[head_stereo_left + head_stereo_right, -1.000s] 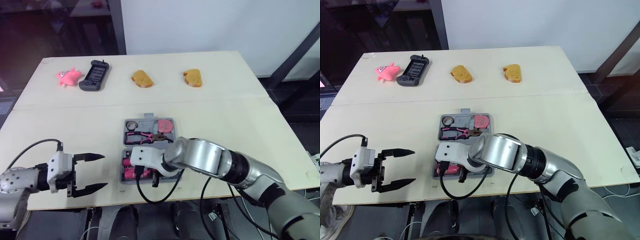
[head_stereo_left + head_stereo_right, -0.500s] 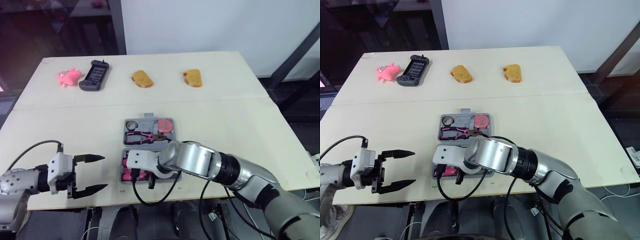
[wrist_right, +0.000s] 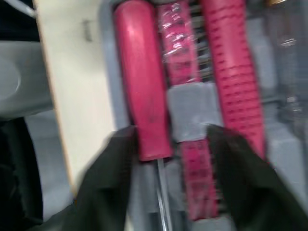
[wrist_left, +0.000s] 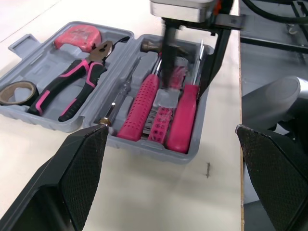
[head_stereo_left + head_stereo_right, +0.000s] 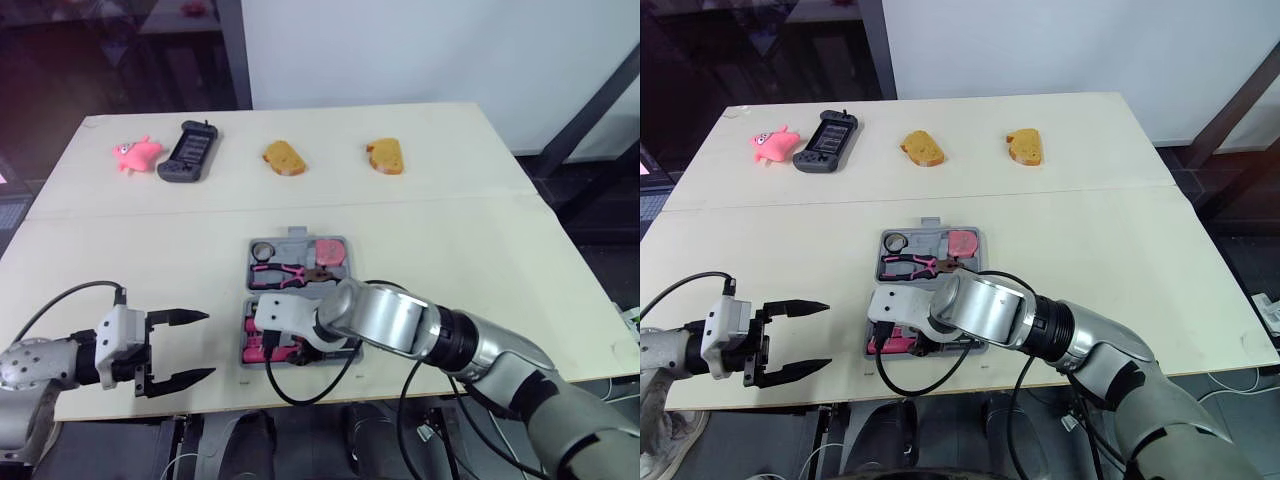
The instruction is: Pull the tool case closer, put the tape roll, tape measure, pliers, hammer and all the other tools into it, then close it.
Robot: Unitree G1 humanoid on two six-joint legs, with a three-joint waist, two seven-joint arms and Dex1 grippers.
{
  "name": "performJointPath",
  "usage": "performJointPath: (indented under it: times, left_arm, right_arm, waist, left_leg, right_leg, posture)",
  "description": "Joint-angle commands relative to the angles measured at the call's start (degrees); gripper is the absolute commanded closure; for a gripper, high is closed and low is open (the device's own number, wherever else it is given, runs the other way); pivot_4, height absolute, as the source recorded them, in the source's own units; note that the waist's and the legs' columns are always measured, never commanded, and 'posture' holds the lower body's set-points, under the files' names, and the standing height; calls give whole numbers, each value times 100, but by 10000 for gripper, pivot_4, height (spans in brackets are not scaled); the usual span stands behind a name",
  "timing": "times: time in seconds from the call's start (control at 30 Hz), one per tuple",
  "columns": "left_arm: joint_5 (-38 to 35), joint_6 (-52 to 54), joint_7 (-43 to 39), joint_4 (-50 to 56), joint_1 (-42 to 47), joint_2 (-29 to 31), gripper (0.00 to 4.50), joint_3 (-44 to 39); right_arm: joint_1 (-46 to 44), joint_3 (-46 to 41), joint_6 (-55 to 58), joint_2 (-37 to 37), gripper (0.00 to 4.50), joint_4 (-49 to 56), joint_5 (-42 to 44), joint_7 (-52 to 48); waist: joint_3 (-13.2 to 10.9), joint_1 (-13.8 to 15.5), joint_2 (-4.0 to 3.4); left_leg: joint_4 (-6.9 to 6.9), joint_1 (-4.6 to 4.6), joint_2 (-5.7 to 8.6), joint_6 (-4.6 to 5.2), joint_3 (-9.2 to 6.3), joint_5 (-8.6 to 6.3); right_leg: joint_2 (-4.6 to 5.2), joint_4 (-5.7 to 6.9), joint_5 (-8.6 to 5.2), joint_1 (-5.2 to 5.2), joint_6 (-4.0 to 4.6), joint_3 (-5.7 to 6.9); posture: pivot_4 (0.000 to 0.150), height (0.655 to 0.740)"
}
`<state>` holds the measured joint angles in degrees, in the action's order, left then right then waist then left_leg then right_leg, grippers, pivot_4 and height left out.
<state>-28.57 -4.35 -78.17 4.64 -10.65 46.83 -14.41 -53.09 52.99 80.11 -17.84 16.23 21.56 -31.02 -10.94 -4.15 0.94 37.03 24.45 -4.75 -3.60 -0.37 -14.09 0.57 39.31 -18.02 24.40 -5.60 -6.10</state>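
My right gripper [image 3: 173, 131] is down inside the near half of the open grey plastic tool case [image 5: 296, 239], its two black fingers spread apart and pinching nothing. Between them lie a clear-wrapped pink strip of bits [image 4: 161, 125] and a grey block. One finger sits just beside the smooth pink-handled screwdriver [image 3: 144, 91], the other beside the hammer with the ribbed pink handle [image 4: 139, 107]. I cannot tell whether either finger touches a handle. The case lies near the front edge of the pale wooden table [image 5: 450, 230], about in the middle. Its far half holds the dark tape roll [image 5: 263, 249] on the left, the red tape measure [image 5: 329, 250] on the right, and the pink-handled pliers [image 5: 285, 273] lying across just nearer than both. My left gripper [image 5: 205, 345] hangs over the near left edge of the table, well apart from the case, fingers wide open and empty, pointing right toward the case. Along the far side of the table, from left to right, lie a pink toy pig [image 5: 137, 154], a dark handheld game console [image 5: 189, 150] and two pieces of toasted bread [image 5: 284, 157] [image 5: 385, 155].
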Motion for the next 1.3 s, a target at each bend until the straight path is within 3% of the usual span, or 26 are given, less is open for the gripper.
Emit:
performJointPath:
  times: [0.03,0.27,0.5,0.6,0.83,1.3]
  left_arm:
    - [11,-51,4,104,29,43,0,-33]
    - [35,-56,-10,87,43,36,0,-28]
    - [83,-38,40,164,8,19,0,19]
    - [98,-49,59,146,18,15,0,36]
    - [70,-51,13,161,88,18,0,113]
    - [84,-96,0,89,116,52,0,107]
  right_arm:
    - [29,16,-36,76,200,83,24,-109]
    - [80,-287,-100,-24,200,213,28,-184]
    - [725,-1470,-597,-858,200,1308,356,-578]
    - [1256,-1735,-1136,-1131,8413,1627,345,-691]
    - [2445,-1770,-3174,-1033,43907,1208,-122,-830]
    - [2923,-1528,-3827,-883,44524,579,-850,-1026]
  waist:
    - [0,-4,0]
    - [1,4,1]
    - [2,18,4]
    - [3,13,5]
    - [6,15,11]
    - [6,23,11]
  left_leg:
    - [0,0,0,0,0,0]
    - [1,0,0,0,0,0]
    - [3,1,2,0,0,0]
    - [2,-1,1,0,-2,0]
    - [1,-2,1,0,-2,0]
    - [5,-3,2,-2,-2,1]
  right_leg:
    - [0,0,0,0,0,0]
    - [0,2,1,0,1,0]
    - [2,1,1,-4,0,0]
    - [0,1,0,-3,1,1]
    - [-2,1,0,-6,0,1]
    - [-2,1,1,-9,0,0]
  posture:
    - [1500,7400]
    - [1500,7400]
    - [1500,7400]
    - [1500,7400]
    - [1500,7400]
    - [1500,7400]
